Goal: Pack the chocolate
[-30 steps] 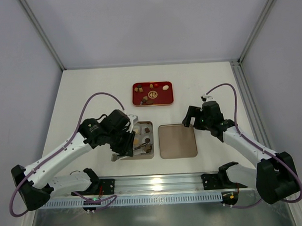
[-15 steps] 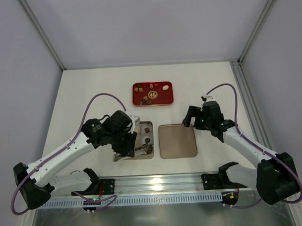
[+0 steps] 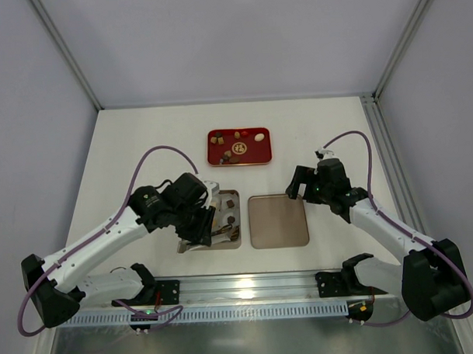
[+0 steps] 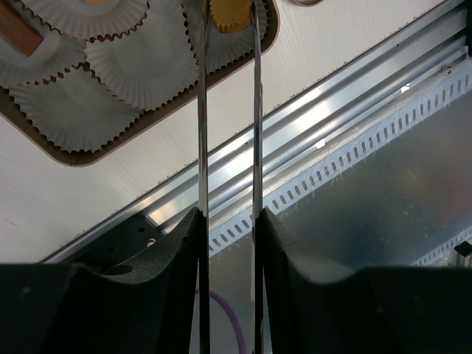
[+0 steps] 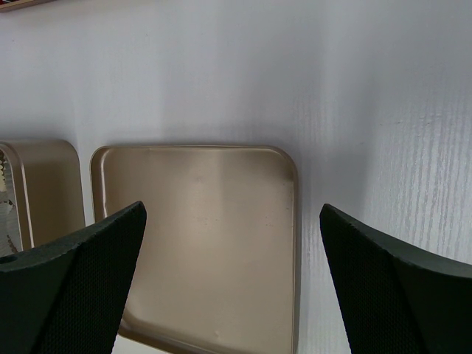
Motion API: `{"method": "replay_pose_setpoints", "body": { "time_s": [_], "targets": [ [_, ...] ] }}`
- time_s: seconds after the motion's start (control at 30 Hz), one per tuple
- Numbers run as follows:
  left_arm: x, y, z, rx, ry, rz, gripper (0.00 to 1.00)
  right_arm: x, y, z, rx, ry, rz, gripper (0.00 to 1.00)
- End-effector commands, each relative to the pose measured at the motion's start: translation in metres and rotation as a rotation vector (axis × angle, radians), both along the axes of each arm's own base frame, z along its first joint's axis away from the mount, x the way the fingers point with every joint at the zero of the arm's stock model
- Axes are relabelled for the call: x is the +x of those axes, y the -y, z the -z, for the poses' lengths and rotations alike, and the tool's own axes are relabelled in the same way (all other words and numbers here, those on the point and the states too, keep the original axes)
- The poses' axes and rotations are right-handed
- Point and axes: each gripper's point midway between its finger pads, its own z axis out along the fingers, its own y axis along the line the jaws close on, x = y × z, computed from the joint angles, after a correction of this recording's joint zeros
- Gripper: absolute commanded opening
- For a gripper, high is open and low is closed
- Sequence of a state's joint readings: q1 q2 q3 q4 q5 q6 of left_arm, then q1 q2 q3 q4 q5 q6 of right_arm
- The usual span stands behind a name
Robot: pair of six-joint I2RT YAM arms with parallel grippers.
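Observation:
The chocolate is several tiny brown, tan and cream sweets on the red tray (image 3: 238,147), with a few more in the gold tin (image 3: 237,241). My left gripper (image 3: 196,225) (image 4: 229,221) is shut on metal tweezers (image 4: 203,110). The tweezer tips pinch a tan round sweet (image 4: 231,15) over a white paper cup (image 4: 140,63) at the tin's near edge. A brown sweet (image 4: 18,35) lies in another cup. My right gripper (image 3: 297,183) (image 5: 232,243) is open and empty, hovering over the gold tin lid (image 5: 199,243).
The lid (image 3: 278,220) lies right of the tin. The tin's wall (image 5: 44,184) shows at the left of the right wrist view. A metal rail (image 3: 248,289) runs along the near table edge. Frame posts stand at the back corners.
My left gripper with the tweezers has barely moved over the tin. The right arm has not moved.

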State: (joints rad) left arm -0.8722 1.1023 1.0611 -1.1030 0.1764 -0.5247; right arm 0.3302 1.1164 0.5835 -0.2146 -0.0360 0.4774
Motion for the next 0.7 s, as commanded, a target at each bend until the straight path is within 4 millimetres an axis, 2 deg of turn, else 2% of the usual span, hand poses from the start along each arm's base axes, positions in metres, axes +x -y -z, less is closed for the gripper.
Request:
{"method": "replay_pose_setpoints", "body": {
  "time_s": [0.0, 0.67],
  "targets": [
    [0.0023, 0.007, -0.0016, -0.026, 0.011, -0.001, 0.36, 0.0036, 0.0007, -0.0076, 0.005, 0.037, 0.015, 1.0],
    [0.0004, 0.0022, -0.0025, -0.009, 0.013, 0.0, 0.38, 0.0057, -0.0003, -0.0081, 0.006, 0.037, 0.014, 1.0]
  ]
}}
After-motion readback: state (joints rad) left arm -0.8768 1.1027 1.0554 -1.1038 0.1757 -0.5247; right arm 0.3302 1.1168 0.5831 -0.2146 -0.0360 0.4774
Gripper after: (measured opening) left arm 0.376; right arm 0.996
